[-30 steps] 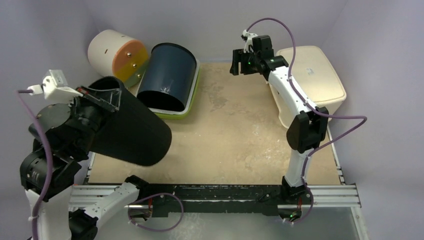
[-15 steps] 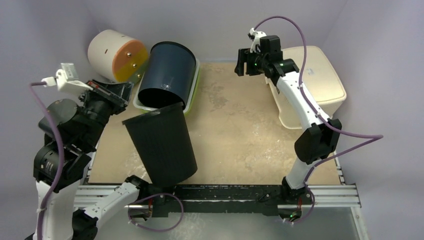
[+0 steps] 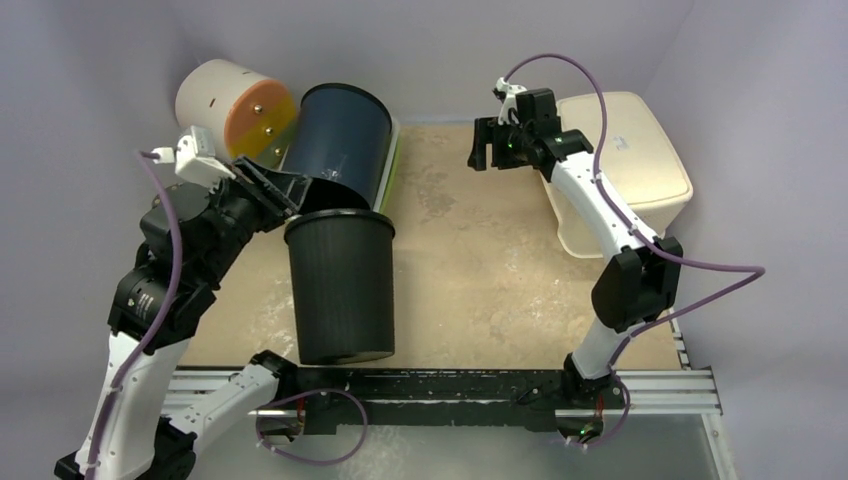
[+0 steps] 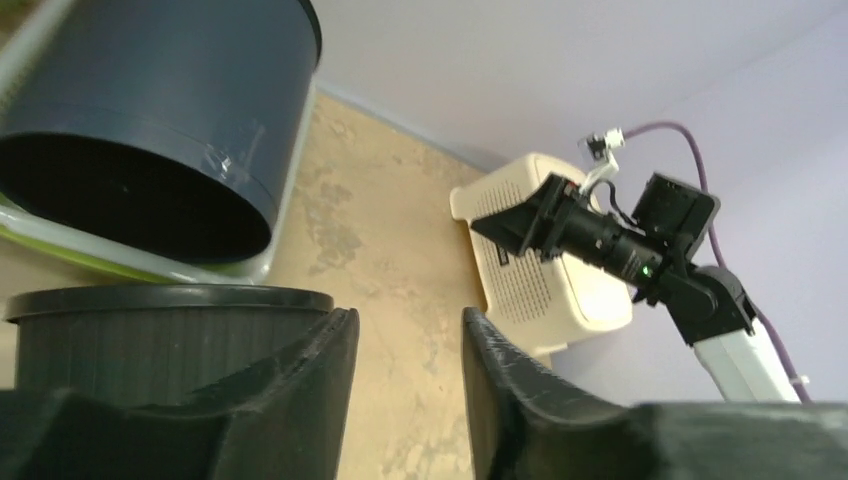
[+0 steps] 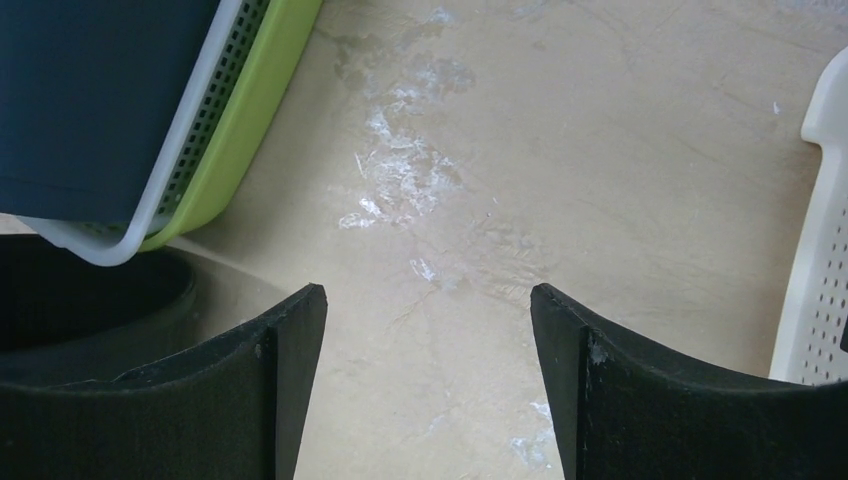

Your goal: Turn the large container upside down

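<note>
The large container (image 3: 340, 290) is a black ribbed bin on the table's left half. Its flanged rim points to the far side and its closed base to the near edge. Whether it stands or lies I cannot tell. In the left wrist view its rim (image 4: 170, 300) runs level, with ribbed wall below. My left gripper (image 3: 285, 192) (image 4: 405, 320) is open just beside that rim, with only bare table between its fingers. My right gripper (image 3: 485, 140) (image 5: 428, 300) hangs open above the far middle of the table, holding nothing.
A dark blue bin (image 3: 335, 160) lies on its side in a green and white basket (image 3: 385, 190) right behind the black one. A cream drum with an orange end (image 3: 235, 105) sits at the back left. A beige lidded box (image 3: 625, 165) stands along the right wall.
My left gripper has opened and let go of the black container's rim. The container dropped from the raised, tilted hold onto the table. The left arm swung right; the right gripper opened slightly.
</note>
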Controlling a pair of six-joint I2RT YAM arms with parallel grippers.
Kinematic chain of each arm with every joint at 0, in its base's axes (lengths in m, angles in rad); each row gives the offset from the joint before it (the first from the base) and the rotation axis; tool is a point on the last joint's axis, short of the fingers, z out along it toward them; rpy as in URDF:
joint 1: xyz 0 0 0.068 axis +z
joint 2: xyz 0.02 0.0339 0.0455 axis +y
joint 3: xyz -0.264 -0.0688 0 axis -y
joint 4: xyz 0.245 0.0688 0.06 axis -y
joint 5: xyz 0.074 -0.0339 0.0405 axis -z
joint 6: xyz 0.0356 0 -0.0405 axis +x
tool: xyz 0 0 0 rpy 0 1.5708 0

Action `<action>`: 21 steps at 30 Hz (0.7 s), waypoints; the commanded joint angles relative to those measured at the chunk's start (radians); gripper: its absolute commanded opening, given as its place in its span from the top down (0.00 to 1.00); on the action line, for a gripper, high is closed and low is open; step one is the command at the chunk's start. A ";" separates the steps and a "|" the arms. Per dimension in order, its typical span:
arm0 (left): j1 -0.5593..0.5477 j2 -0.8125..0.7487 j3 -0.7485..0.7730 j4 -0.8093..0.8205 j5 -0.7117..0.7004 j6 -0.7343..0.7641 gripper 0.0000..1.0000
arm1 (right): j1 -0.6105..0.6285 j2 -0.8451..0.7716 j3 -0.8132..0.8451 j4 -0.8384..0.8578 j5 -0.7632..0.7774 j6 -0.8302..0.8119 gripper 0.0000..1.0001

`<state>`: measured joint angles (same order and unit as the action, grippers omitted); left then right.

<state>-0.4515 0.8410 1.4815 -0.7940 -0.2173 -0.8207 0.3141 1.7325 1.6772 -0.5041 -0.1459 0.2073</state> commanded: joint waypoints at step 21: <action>0.005 0.059 -0.270 0.092 0.168 0.257 0.39 | 0.037 -0.007 0.040 -0.061 -0.255 -0.082 0.25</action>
<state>-0.4515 0.8925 1.2354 -0.8009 -0.0799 -0.5812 0.3252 1.7306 1.6772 -0.5297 -0.2901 0.1768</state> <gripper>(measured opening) 0.609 0.753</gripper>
